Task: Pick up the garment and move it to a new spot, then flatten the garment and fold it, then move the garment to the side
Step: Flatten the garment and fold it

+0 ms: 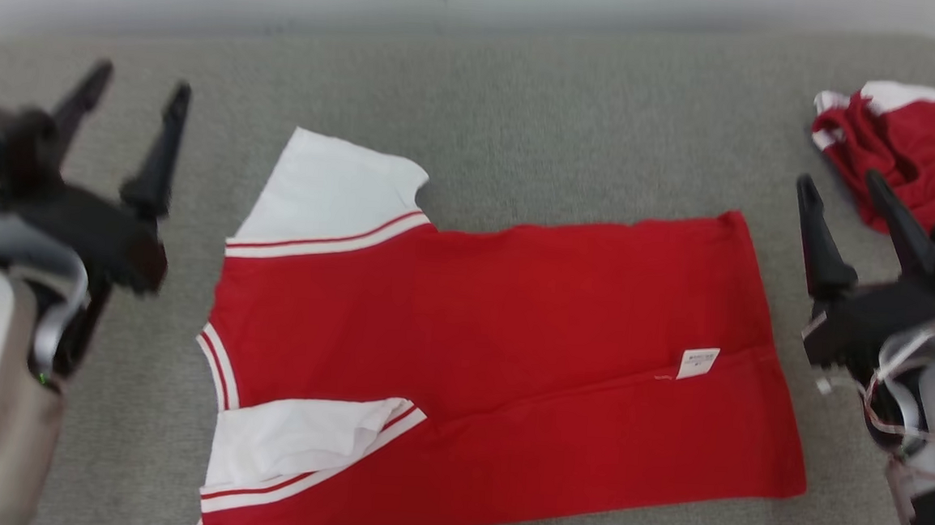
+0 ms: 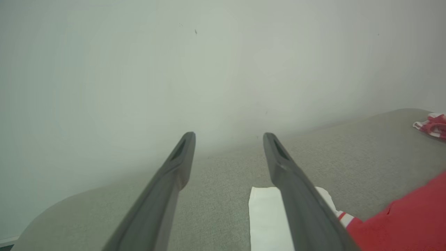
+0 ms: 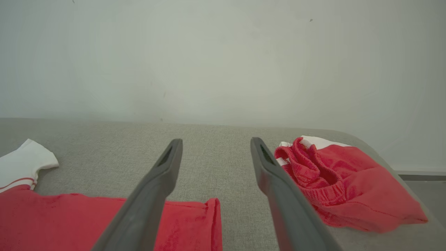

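A red garment (image 1: 494, 361) with white sleeves lies spread on the grey surface, collar to the left and hem to the right. Its near sleeve (image 1: 294, 439) is folded inward over the body, and a small white tag (image 1: 698, 363) shows near the hem. My left gripper (image 1: 141, 84) hovers open to the left of the collar, nothing between its fingers (image 2: 174, 174). My right gripper (image 1: 842, 184) stands open just right of the hem, also empty. The far white sleeve (image 2: 266, 216) shows in the left wrist view, and the hem corner (image 3: 195, 223) in the right wrist view.
A second red and white garment (image 1: 912, 152) lies bunched at the far right, also in the right wrist view (image 3: 341, 184). The grey padded surface (image 1: 525, 120) ends at a pale wall behind. Its right edge curves off beyond the bunched garment.
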Robot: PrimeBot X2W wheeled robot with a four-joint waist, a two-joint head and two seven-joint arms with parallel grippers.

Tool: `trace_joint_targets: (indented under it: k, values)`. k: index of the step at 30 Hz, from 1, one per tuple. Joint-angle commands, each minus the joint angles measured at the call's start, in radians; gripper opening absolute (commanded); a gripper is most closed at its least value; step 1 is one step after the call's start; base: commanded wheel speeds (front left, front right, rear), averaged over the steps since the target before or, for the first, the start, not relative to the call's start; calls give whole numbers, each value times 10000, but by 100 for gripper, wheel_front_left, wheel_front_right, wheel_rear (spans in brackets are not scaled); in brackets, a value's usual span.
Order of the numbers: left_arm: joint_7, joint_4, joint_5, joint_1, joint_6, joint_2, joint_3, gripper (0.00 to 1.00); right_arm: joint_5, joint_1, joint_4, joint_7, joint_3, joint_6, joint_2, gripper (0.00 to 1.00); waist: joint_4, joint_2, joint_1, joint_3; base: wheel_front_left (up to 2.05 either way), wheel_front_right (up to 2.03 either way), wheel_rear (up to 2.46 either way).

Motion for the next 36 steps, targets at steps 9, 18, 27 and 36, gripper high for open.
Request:
trace_joint_targets:
  k: [9,18,27,36]
  values:
    - [987,2308,-1384,-3082,-40,597,-2186,100,327,-2673,2491,362,1631,4,283,100,-924,-2,-4,2190,0,0,0]
    - [1700,3974,-2459,-4227,-43,830,-3895,100,1093,-3673,3673,770,2877,4,735,100,-1316,-2,-4,2321,0,0,0]
    - [1740,5285,-3116,-4900,-44,1266,-4991,100,1852,-4192,3931,727,4022,4,980,100,-1773,-2,-4,2467,0,0,0]
    - [2111,6280,-3740,-5284,-45,1037,-5754,100,2492,-4600,4059,833,4829,4,970,55,-1750,-2,-4,2652,0,0,0]
